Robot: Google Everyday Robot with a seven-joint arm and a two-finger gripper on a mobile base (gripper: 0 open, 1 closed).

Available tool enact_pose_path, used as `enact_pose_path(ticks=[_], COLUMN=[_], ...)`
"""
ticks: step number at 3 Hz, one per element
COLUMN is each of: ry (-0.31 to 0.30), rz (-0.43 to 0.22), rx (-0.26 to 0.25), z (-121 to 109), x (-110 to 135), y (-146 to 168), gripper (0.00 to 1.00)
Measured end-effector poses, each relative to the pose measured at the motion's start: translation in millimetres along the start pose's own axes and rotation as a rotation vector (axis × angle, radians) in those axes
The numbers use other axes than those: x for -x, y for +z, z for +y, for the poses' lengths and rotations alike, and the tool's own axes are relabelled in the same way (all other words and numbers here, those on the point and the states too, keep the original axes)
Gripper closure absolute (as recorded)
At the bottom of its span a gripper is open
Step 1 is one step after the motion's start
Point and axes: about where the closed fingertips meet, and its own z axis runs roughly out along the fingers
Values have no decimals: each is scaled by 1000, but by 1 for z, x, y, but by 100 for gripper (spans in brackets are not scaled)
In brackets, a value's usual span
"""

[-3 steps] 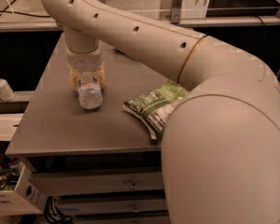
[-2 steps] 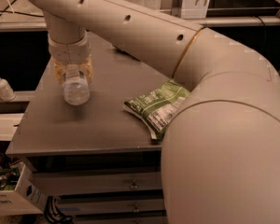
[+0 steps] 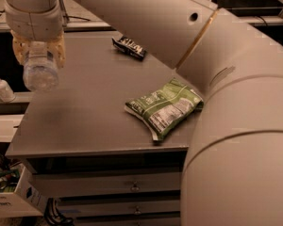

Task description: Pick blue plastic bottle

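Blue plastic bottle [image 3: 40, 76] hangs in the air, far left of the green chip bag [image 3: 164, 106], pinched by the jaws of the gripper [image 3: 38, 55]. The pick looks nearly done. Next it should just hold tight.

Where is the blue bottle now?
In the camera view's upper left, the blue bottle hangs in the gripper, over the table's left edge and well left of the green bag.

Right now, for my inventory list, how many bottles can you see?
2. The blue bottle hangs in the gripper over the table's left edge; a pump bottle stands on a ledge further left. The arm could hide more.
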Motion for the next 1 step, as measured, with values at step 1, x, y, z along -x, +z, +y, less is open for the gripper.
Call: enact_pose_path(ticks=[1], ry=[-1], rz=[3], rx=[0], z=[1], x=[-2], y=[4], gripper=[100])
